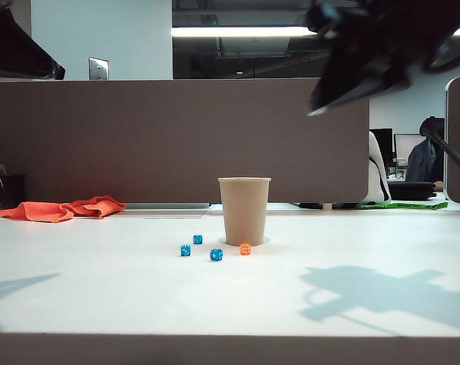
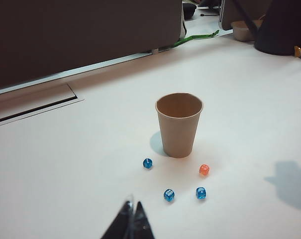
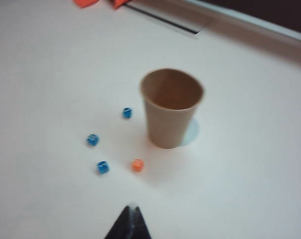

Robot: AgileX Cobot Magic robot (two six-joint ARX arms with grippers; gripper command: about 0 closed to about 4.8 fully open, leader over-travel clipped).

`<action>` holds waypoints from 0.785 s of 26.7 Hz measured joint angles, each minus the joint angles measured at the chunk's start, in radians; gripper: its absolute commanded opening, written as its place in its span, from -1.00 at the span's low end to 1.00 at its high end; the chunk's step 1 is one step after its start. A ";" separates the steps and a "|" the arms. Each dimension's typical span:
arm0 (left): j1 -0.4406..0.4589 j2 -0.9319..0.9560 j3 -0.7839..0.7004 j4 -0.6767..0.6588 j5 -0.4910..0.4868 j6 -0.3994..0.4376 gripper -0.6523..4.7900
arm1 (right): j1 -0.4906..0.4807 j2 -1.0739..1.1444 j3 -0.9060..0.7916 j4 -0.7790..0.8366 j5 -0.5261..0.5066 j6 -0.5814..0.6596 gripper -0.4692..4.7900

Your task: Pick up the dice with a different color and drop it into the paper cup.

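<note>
The tan paper cup (image 1: 244, 211) stands upright mid-table, open and empty as seen in the wrist views (image 2: 179, 124) (image 3: 171, 107). The small orange die (image 1: 245, 249) (image 2: 204, 170) (image 3: 137, 165) lies on the table just in front of the cup's base. Three blue dice (image 1: 198, 239) (image 1: 185, 250) (image 1: 216, 255) lie to its left. My left gripper (image 2: 132, 209) is shut and empty, high above the table on the near side of the dice. My right gripper (image 3: 132, 209) is also shut and empty, hovering above and short of the orange die. The right arm (image 1: 366, 53) is a dark blur at upper right.
An orange cloth (image 1: 62, 208) lies at the back left by the grey partition (image 1: 176, 137). A recessed cable slot (image 2: 36, 102) runs along the table's back edge. Chairs and desk clutter (image 1: 412, 186) sit beyond the table at far right.
</note>
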 measured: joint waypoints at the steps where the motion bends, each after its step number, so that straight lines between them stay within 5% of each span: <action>1: 0.000 0.001 0.000 0.000 0.004 0.003 -0.78 | 0.005 0.023 0.000 0.024 0.001 0.000 -0.83; 11: -0.004 0.040 0.000 -0.013 0.057 0.071 -0.78 | 0.015 0.217 0.125 0.048 0.007 0.000 -0.83; 21: -0.004 0.056 0.069 -0.184 0.057 0.033 -0.78 | 0.014 0.431 0.509 -0.340 0.065 0.187 -0.83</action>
